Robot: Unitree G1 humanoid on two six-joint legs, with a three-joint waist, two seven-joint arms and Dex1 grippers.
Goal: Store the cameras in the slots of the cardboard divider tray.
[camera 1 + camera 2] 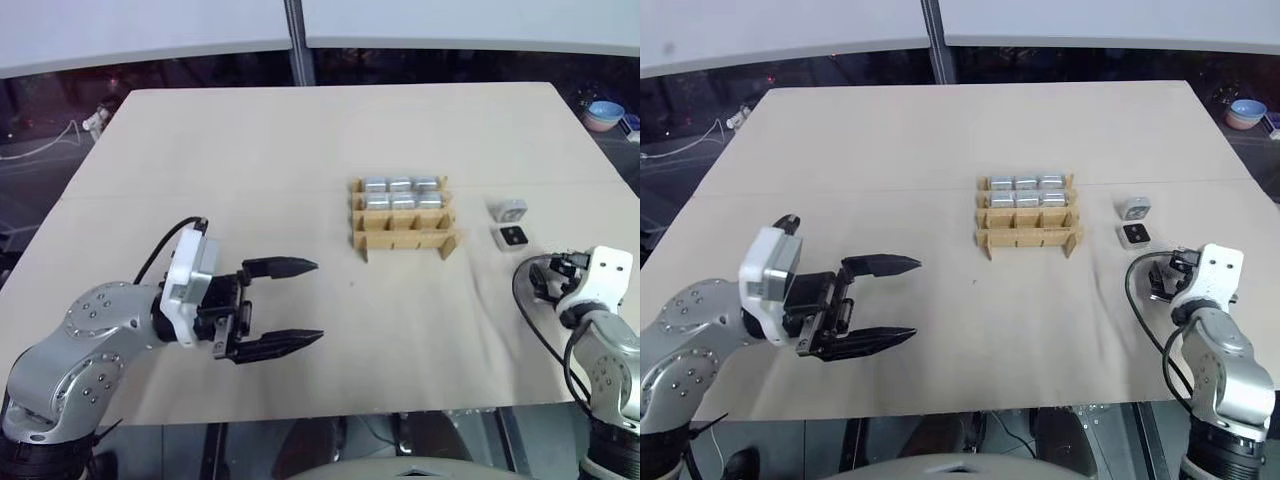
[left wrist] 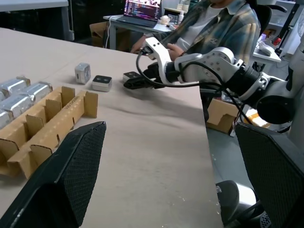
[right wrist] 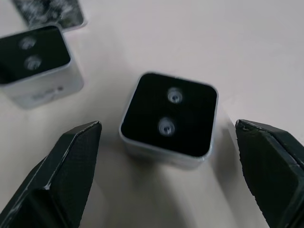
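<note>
From the head, I'm seeing the cardboard divider tray (image 1: 404, 217) mid-table with its six far slots filled, near row empty, and my left gripper (image 1: 283, 305) idling wide open. In the right wrist view, my right gripper (image 3: 168, 156) is spreading wide around a lens-up camera (image 3: 168, 114); I'm judging: centre, then squeeze squarely on its sides.

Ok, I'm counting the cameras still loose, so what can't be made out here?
- Head views: the right gripper's own wrist hides its fingers and the nearest camera between them.
- Right wrist view: the third camera is cut off by the edge and blurred.
- Left wrist view: the cardboard divider tray runs off the edge, so some slots are cut off.
</note>
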